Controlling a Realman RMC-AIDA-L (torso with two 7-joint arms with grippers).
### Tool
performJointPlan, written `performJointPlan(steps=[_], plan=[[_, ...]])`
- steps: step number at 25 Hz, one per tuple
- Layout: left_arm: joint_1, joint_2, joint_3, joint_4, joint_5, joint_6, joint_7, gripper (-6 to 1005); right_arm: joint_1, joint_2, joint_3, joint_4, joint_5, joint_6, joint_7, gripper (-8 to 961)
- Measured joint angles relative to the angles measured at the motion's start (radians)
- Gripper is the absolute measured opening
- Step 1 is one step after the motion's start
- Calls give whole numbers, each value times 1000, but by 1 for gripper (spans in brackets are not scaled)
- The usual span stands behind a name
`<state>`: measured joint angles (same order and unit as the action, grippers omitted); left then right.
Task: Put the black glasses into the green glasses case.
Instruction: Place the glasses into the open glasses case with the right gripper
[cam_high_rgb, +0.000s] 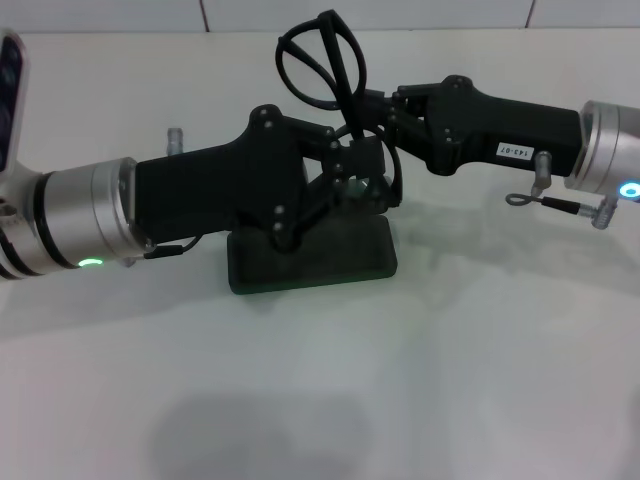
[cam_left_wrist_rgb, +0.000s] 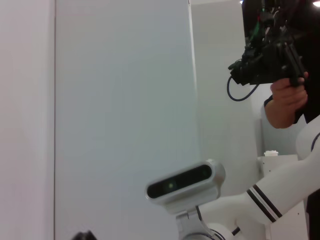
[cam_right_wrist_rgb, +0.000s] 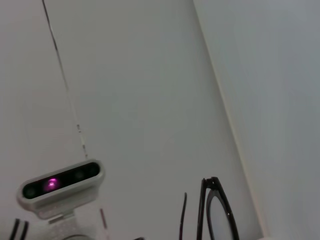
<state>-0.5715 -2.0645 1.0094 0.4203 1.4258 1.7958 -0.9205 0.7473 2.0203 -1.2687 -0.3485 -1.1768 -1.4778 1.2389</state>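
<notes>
The black glasses (cam_high_rgb: 322, 62) are standing up above the two grippers (cam_high_rgb: 368, 152), one lens uppermost, with their lower part running down into the right gripper, which appears to be pinching them (the fingertips themselves are buried in dark overlap). In the right wrist view a lens rim and a slim temple of the glasses (cam_right_wrist_rgb: 216, 210) are showing against a pale wall. The left gripper (cam_high_rgb: 335, 165) is meeting the right one at the same spot, and I cannot tell whether its fingers are spread or pressed together. Directly beneath both grippers the green glasses case (cam_high_rgb: 312, 258) is lying flat on the white table (cam_high_rgb: 400, 380), and I cannot tell whether it is open or closed. Beyond the table a pale tiled wall (cam_high_rgb: 400, 14) is rising. In the left wrist view a person's hand (cam_left_wrist_rgb: 286, 100) is holding a black device.
</notes>
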Motion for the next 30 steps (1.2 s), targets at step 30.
performJointPlan(steps=[30], plan=[[153,105,1,6,301,-166,-78,7,-9,1,-114,-666,-710,66,271,49]])
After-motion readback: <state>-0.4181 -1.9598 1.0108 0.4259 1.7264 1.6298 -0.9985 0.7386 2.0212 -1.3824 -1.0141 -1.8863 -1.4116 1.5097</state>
